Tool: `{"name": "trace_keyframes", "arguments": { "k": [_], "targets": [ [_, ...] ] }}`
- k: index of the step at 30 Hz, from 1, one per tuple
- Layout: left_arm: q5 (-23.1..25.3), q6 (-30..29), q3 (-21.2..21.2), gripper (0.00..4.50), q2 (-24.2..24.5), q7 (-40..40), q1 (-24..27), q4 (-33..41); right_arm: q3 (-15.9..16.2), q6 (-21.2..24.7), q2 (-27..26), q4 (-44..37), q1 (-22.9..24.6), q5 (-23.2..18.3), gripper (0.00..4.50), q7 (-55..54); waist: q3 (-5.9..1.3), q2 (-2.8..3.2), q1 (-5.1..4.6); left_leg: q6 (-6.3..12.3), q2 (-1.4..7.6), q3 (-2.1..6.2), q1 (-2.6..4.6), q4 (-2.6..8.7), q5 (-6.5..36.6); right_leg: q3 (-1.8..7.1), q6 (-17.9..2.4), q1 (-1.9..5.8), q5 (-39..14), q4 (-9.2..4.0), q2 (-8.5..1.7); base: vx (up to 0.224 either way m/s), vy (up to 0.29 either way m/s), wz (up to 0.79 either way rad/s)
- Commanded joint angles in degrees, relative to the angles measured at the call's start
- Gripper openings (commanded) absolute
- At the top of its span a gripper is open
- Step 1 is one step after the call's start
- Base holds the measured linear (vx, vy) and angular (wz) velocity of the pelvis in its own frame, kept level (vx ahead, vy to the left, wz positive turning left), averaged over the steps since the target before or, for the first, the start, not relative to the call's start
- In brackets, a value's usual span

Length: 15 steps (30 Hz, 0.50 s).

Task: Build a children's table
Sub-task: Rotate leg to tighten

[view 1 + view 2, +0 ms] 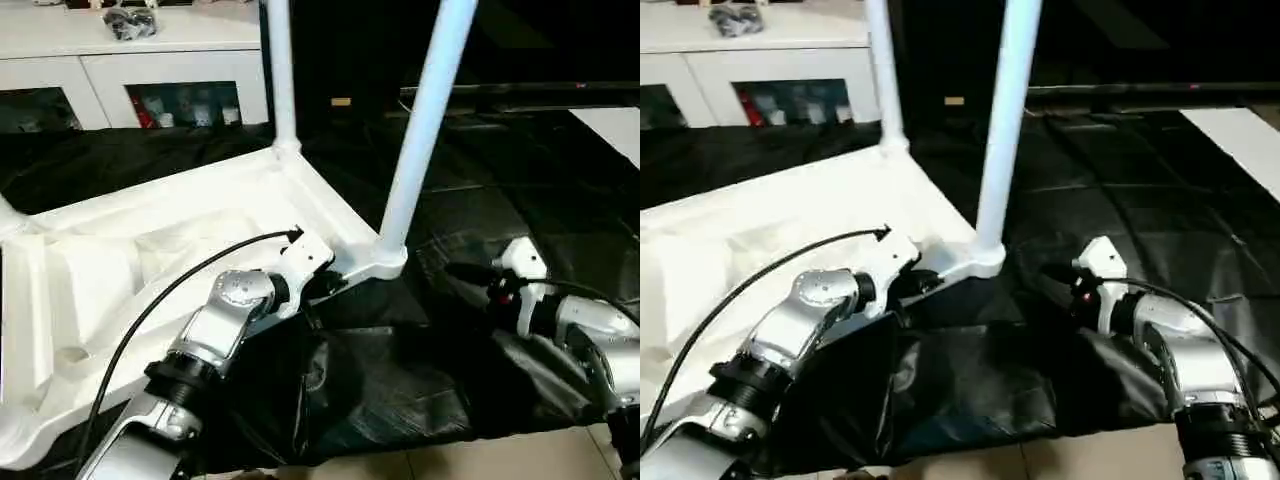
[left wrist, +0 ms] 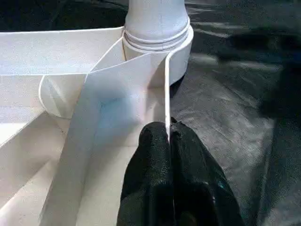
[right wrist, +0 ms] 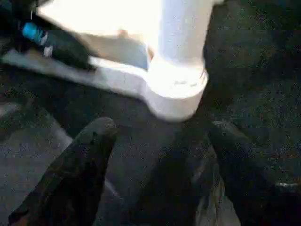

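Left wrist view: left gripper (image 2: 168, 134) pinches tabletop (image 1: 150, 240) rim; right wrist view: right gripper (image 3: 160, 136) gapes beside near leg (image 1: 425, 130), unheld, could tip if bumped.

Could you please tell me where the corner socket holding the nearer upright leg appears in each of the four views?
Left eye view: corner socket right of centre.
Right eye view: near centre.
Left wrist view: top centre, beyond the left gripper pinching the tabletop rim.
Right wrist view: centre, beyond the open right gripper.
Shared landmark: the leg rising from it.
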State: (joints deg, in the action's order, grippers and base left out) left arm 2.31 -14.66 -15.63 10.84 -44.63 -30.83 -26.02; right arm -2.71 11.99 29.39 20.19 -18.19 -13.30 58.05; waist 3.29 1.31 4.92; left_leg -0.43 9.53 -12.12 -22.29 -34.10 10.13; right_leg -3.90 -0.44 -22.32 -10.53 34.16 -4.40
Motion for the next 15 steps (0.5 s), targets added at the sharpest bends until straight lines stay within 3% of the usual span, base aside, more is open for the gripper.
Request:
{"name": "trace_keyframes", "arguments": {
  "k": [1, 4, 6, 11, 12, 15],
  "targets": [
    [-1.7, 2.71, -1.3, 0.0, 0.57, -4.18, 0.72, 3.02, -0.67, 1.68, -1.02, -2.34, -1.23, -1.62, 3.89, 0.33, -3.71, -0.84, 0.0, 3.84, 4.35, 2.47, 1.47, 4.03, 12.41, 2.86, -12.11, 1.87, -15.69, -4.7, -5.01, 0.0, 0.0, 0.0],
    [-1.96, 2.45, -2.0, 0.0, 1.87, -6.5, 1.45, 4.66, 0.76, 0.77, -2.28, -2.53, -2.47, -0.42, 4.29, -0.82, -3.83, -0.59, 0.12, 3.48, 4.52, 2.43, 1.58, 4.06, 11.45, 2.84, -12.85, 1.7, -13.42, -4.29, -4.93, 0.0, 0.0, 0.0],
    [-1.94, 2.36, -2.28, 0.0, 2.66, -7.41, 1.83, 5.34, 1.98, -0.54, -3.25, -0.95, -3.89, 1.48, 4.33, -2.59, -3.81, -0.51, 0.11, 2.79, 4.52, 2.41, 1.6, 4.15, 11.54, 2.87, -13.04, 1.66, -13.04, -4.14, -4.93, 0.0, 0.0, 0.0],
    [-1.92, 2.13, -2.39, 0.0, 3.71, -8.22, 2.74, 6.25, 5.17, -2.94, -4.91, 3.32, -6.69, 4.49, 4.33, -3.91, -3.87, -0.51, 0.02, 1.95, 4.39, 2.33, 1.69, 4.08, 11.9, 2.95, -13.41, 1.78, -11.94, -3.99, -5.0, 0.0, 0.0, 0.0],
    [-1.99, 2.0, -2.43, 0.0, 3.9, -8.37, 2.92, 6.54, 5.42, -3.04, -5.24, 4.33, -7.32, 4.86, 4.15, -4.45, -3.93, -0.5, -0.12, 2.08, 4.34, 2.36, 1.45, 4.04, 11.07, 2.94, -13.77, 1.97, -10.85, -3.79, -5.05, 0.0, 0.0, 0.0],
    [-2.02, 1.55, -2.3, 0.0, 4.37, -8.75, 3.38, 7.33, 6.56, -4.08, -6.0, 7.79, -9.31, 6.9, 3.97, -5.58, -4.06, -0.51, 0.02, 2.43, 4.31, 2.19, 1.64, 3.84, 10.0, 2.96, -14.12, 1.93, -9.23, -3.64, -4.93, 0.0, 0.0, 0.0]
  ]
}}
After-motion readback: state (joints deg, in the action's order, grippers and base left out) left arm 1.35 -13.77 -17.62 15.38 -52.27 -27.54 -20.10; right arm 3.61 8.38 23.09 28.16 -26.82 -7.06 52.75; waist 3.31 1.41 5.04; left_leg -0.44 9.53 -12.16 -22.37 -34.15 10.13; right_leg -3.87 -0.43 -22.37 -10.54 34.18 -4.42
